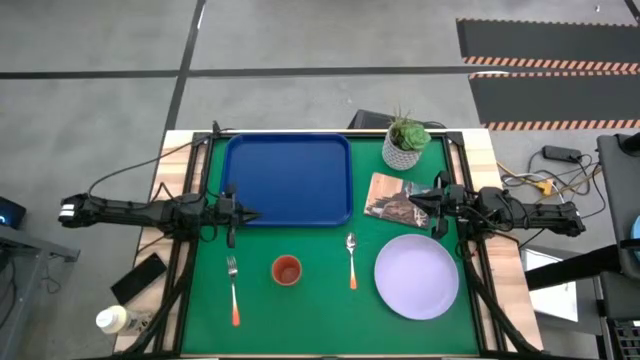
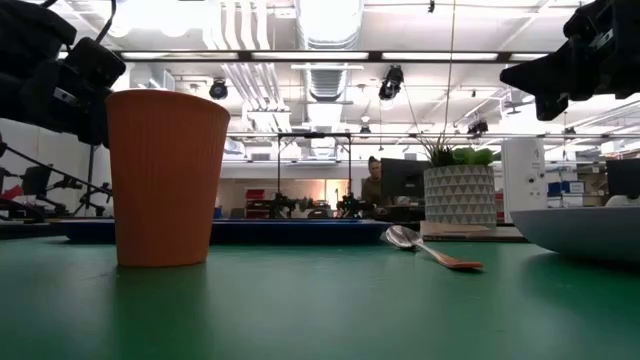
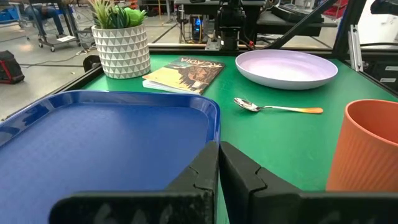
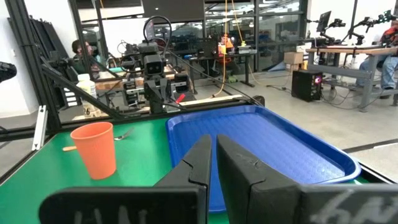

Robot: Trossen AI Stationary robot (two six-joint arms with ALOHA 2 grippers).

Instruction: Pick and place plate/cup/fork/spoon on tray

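The dark blue tray (image 1: 288, 180) lies at the far middle of the green mat. The lavender plate (image 1: 417, 277) rests on the mat at the near right. The orange cup (image 1: 286, 270) stands upright near the front middle. The spoon (image 1: 351, 258) lies to its right and the fork (image 1: 233, 288) to its left. My left gripper (image 1: 246, 214) is shut and empty, above the tray's near left corner. My right gripper (image 1: 417, 204) is shut and empty, above a magazine (image 1: 392, 198) right of the tray.
A white patterned plant pot (image 1: 404, 147) stands at the far right of the mat. A black phone (image 1: 139, 278) and a white bottle (image 1: 113, 319) lie on the wooden edge at the near left. People and benches show in the room behind.
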